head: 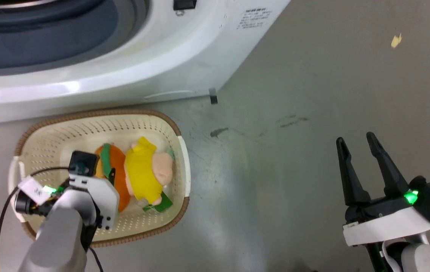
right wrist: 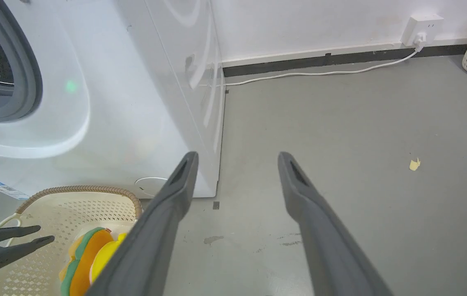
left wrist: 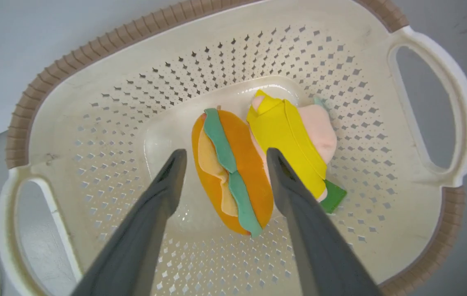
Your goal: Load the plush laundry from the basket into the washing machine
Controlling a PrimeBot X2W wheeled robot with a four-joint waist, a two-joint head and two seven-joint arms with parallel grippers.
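**Fig.** Two plush laundry (left wrist: 233, 172) items, a burger toy with an orange bun and one green stripe, and a yellow and pale pink toy, lie on the bottom of the one cream basket (head: 97, 113). The basket stands on the grey floor (head: 313, 94) just before the one white washing machine (head: 162, 64). Two grippers are in view. The left gripper (left wrist: 226, 153) hangs over the basket, jaws open and empty, its two dark fingers (left wrist: 151, 213) framing the orange bun in the left wrist view. The right gripper (head: 355, 138) hovers over the floor well to the right — jaws likewise open, holding nothing. One yellow scrap (head: 396, 40) lies on the floor.
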